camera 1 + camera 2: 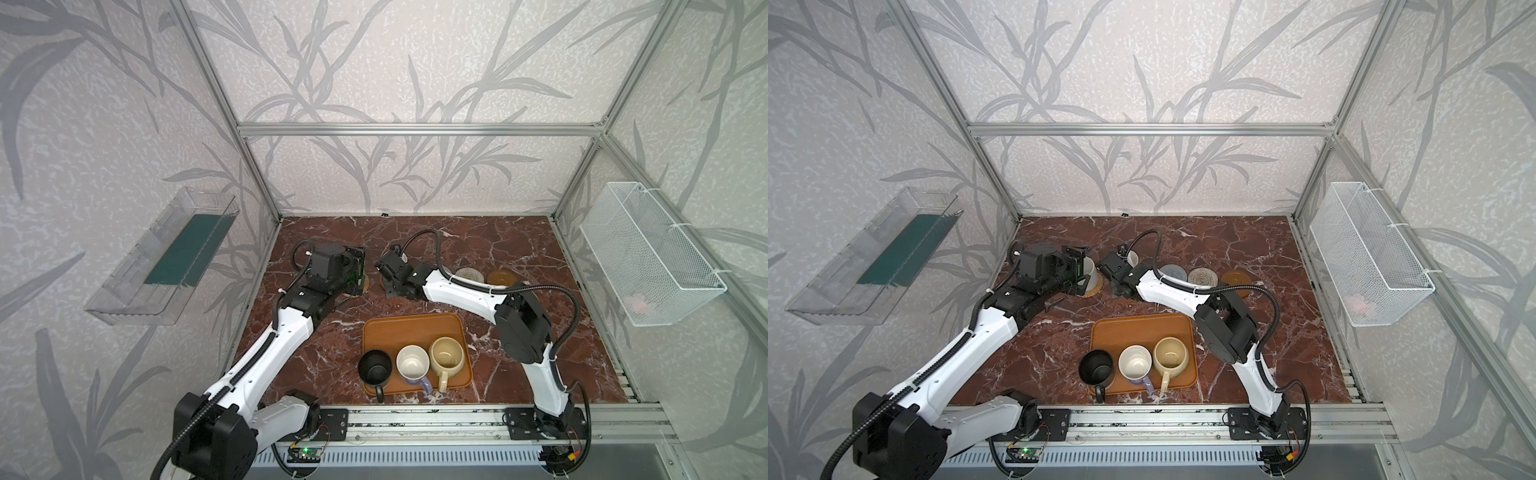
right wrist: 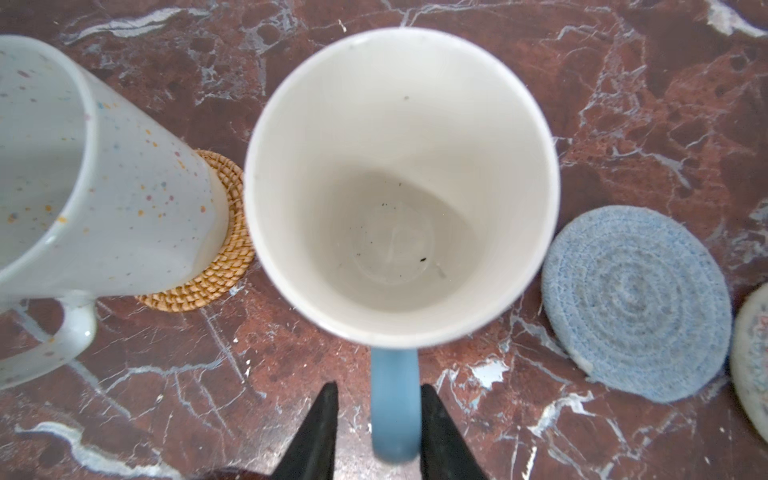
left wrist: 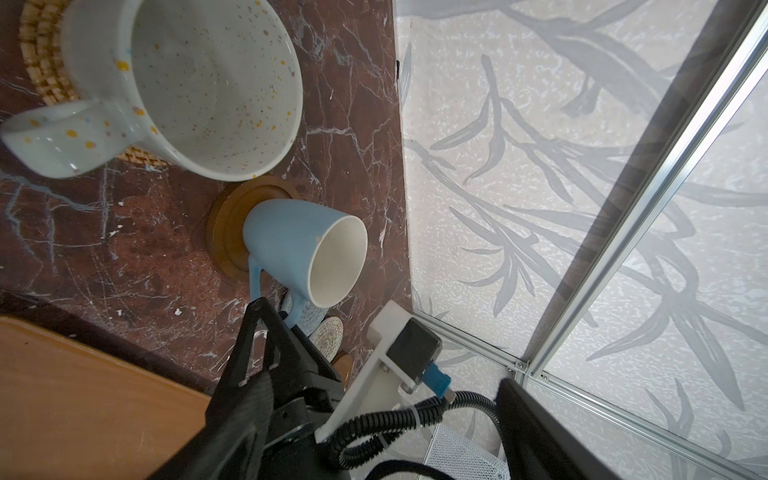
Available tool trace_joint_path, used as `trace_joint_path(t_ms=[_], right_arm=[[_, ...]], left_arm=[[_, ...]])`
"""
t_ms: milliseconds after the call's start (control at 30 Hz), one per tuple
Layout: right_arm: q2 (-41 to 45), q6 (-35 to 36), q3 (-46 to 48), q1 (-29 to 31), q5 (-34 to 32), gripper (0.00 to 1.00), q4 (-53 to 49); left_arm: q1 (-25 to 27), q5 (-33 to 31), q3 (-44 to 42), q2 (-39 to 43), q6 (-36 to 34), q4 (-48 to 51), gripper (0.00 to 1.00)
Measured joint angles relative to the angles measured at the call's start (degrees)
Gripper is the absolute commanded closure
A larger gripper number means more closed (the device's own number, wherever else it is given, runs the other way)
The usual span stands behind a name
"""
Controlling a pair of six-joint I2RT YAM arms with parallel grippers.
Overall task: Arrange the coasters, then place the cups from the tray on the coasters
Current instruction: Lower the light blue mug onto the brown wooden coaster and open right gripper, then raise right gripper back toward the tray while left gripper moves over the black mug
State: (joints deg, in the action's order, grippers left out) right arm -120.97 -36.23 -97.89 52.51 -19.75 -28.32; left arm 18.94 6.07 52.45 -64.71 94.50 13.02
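Your right gripper (image 2: 376, 390) straddles the handle of the light blue ceramic mug (image 2: 399, 187), jaws slightly apart, not clamped; mug stands on the smooth brown round coaster (image 3: 226, 232). Left gripper (image 1: 1077, 266) is wide, beside the white speckled mug (image 3: 208, 83) on the tan woven rattan coaster (image 2: 216, 270).

A red-brown marble tabletop (image 1: 519, 249), veined in white, fills the lower middle of both top views; an aluminium frame (image 1: 415, 129) boxes it in against leaf-patterned wallpaper (image 1: 374, 62); at the left edge a clear plastic bin (image 1: 124, 291) hangs tilted on the wall, a dark green panel (image 1: 187, 257) showing through it; at the right a white wire basket (image 1: 648, 257) holds something pale pink (image 1: 638, 302); at bottom centre a small green light (image 1: 305, 450) glows below the slotted rail (image 1: 415, 422).
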Motion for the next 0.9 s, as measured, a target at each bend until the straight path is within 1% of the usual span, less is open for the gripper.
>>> trace_joint_path(t_ms=[167, 267, 333, 367, 433, 467, 533, 600, 633, 700, 767, 900], right_arm=[[4.07, -0.92, 3.98, 0.39, 0.83, 0.66, 2.21], [6.19, -1.27, 5.99, 0.42, 1.36, 0.65, 3.63], [7.82, -1.4, 7.72, 0.42, 1.46, 0.62, 4.55], [8.92, -1.38, 8.76, 0.42, 1.55, 0.59, 4.76], [11.28, -1.44, 10.91, 0.42, 1.79, 0.39, 5.18], [12.85, -0.96, 12.37, 0.42, 1.9, 0.32, 5.75], [16.44, -0.02, 15.32, 0.42, 2.51, 0.22, 6.34], [20.68, 1.18, 18.03, 0.42, 3.54, 0.15, 6.69], [22.58, 1.84, 18.88, 0.42, 4.02, 0.0, 6.62], [26.62, 2.97, 20.37, 0.42, 5.03, 0.01, 6.6], [30.25, 3.52, 21.97, 0.42, 5.79, 0.01, 6.64], [37.97, 4.85, 27.76, 0.42, 7.93, 0.01, 6.6]], left_arm=[[0.0, -0.09, 0.0, 1.55, -0.46, 0.87, 0.14], [0.0, -0.11, 0.0, 2.73, -2.16, 0.81, 0.14], [0.0, 0.11, 0.0, 3.61, -4.0, 0.68, 0.14], [0.0, 0.46, 0.0, 4.15, -5.44, 0.63, 0.13], [0.0, 1.9, -0.2, 5.31, -9.03, 0.04, 0.12], [0.0, 3.08, -0.52, 5.99, -10.6, -0.5, 0.11], [0.0, 5.55, -1.49, 7.3, -14.27, -1.01, 0.09], [0.02, 8.31, -2.23, 8.2, -18.25, -0.74, 0.08], [0.07, 9.55, -2.36, 8.46, -19.8, -0.35, 0.08], [0.26, 11.47, -2.27, 8.94, -23.91, 1.51, 0.08], [1.11, 11.98, -1.18, 9.09, -28.55, 6.38, 0.08], [5.97, 9.55, 3.56, 8.72, -37.44, 18.05, 0.08]])
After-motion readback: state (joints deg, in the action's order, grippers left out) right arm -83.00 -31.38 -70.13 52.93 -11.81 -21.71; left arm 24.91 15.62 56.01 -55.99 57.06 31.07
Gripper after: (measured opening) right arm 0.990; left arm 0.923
